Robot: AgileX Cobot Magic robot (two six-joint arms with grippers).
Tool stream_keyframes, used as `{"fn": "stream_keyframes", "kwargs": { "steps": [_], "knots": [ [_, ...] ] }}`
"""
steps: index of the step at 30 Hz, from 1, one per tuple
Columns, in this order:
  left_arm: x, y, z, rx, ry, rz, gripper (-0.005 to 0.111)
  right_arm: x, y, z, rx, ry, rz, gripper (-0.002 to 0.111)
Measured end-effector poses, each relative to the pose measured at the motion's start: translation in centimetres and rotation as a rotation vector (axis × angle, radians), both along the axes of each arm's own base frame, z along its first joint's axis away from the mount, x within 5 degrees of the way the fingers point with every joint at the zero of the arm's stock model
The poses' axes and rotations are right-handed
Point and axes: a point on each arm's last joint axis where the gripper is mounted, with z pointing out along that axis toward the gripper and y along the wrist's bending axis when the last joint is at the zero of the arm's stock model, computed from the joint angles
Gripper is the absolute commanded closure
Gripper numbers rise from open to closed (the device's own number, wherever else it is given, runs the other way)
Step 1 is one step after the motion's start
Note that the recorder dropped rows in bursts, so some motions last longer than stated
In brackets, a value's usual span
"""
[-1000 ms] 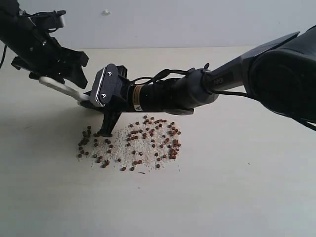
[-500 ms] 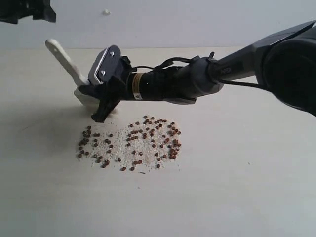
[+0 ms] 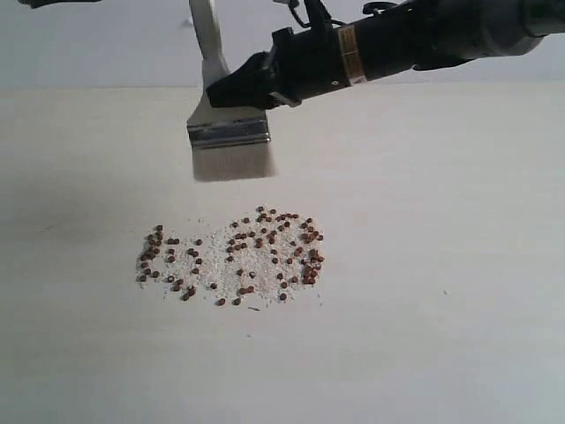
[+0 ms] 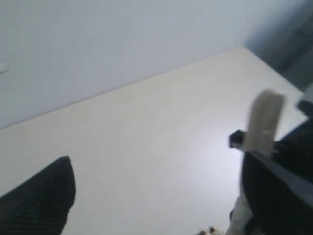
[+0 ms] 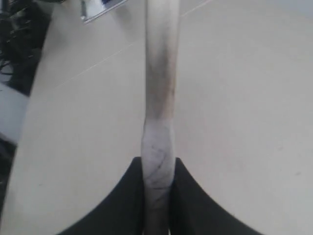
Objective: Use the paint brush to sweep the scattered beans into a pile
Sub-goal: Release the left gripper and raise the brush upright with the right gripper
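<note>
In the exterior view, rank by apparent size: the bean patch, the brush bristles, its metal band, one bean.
1. bean patch
2. bristles
3. metal band
4. single bean
The brush may sit nearer the camera; true sizes unsure.

No words, numbers or brand marks can be read anywhere. The right arm [image 3: 397, 40] carries a narrow tan label band [image 3: 350, 53] around its dark casing near the wrist, but any print on it is too small and blurred to make out.
</note>
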Motion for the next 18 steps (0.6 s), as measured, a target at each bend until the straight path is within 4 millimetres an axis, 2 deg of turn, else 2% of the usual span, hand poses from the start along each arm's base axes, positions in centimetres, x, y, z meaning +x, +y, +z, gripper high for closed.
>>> {"fn": "stream_keyframes", "kwargs": {
  "steps": [6, 12, 18],
  "knots": [
    [-1.8, -1.0, -1.7, -0.128, -0.134, -0.242, 0.021, -1.0, -0.9, 0.3, 0.025, 0.106, 0.127, 0.108],
    [-1.7, -1.1, -3.9, -0.214, -0.149, -0.217, 0.021, -1.1, -0.9, 0.3, 0.025, 0.111, 0.140, 0.108],
    [-2.1, -2.4, -3.7, -0.262, -0.153, -0.221, 0.021, -1.1, -0.9, 0.4, 0.027, 0.114, 0.139, 0.108]
  ]
}}
